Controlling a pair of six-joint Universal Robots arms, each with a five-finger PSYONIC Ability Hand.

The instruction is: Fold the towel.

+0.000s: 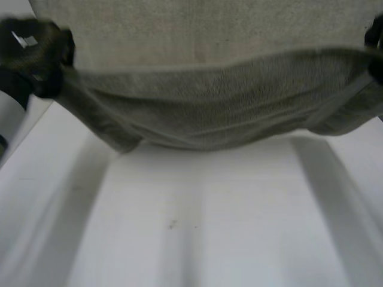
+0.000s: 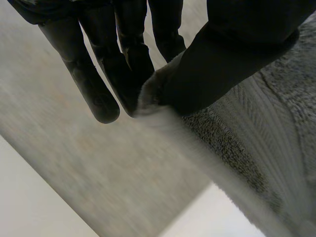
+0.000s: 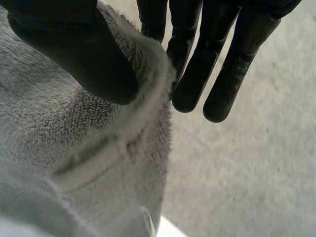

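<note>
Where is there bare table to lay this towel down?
The white table is bare all across below the sagging edge of the towel, nearer the robot. Crowded above: the towel spans between the left hand and right hand, each pinching an end.

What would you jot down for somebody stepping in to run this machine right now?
Left hand: shut on the towel, thumb and fingers pinching the left end of its raised edge.
Right hand: shut on the towel, pinching the right end of that edge.
Towel: stretched between the hands, its middle sagging above the white table.
Done: towel gripped and lifted.
Left: probably carry the held edge across, lay it down flat, and let go; no finished fold is visible.
</note>
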